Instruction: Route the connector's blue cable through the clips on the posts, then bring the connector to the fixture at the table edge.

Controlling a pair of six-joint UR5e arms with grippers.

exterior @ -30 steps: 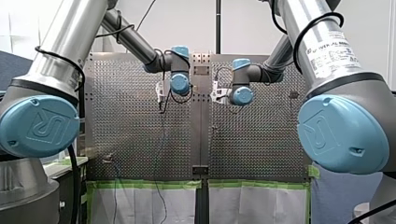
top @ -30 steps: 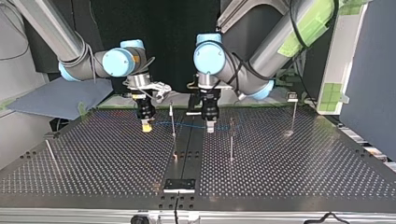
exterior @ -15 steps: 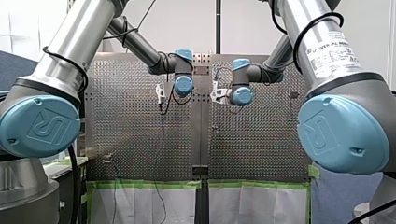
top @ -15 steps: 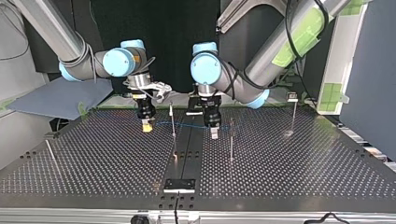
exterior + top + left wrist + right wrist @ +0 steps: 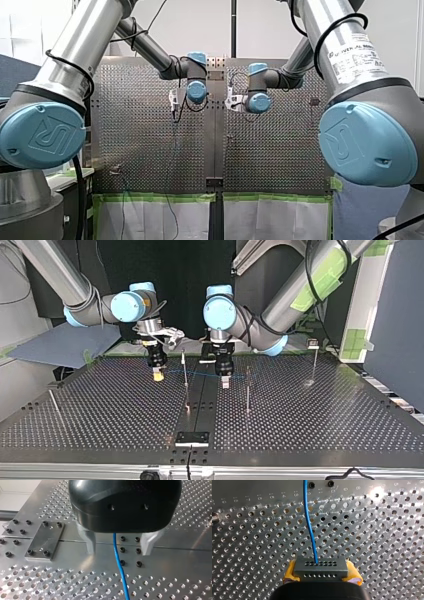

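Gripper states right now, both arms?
Left gripper: open, blue cable passing through ungripped.
Right gripper: shut on the connector.

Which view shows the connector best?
The right wrist view: the connector sits clamped between the yellow pads of the right gripper, cable leaving it. The top view shows only a speck at that gripper's tip; front and left wrist views do not show it.

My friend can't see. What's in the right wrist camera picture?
My right gripper pinches a dark grey connector between its yellow pads. A thin blue cable comes out of the connector and runs away ahead over the shiny metal table full of small holes.
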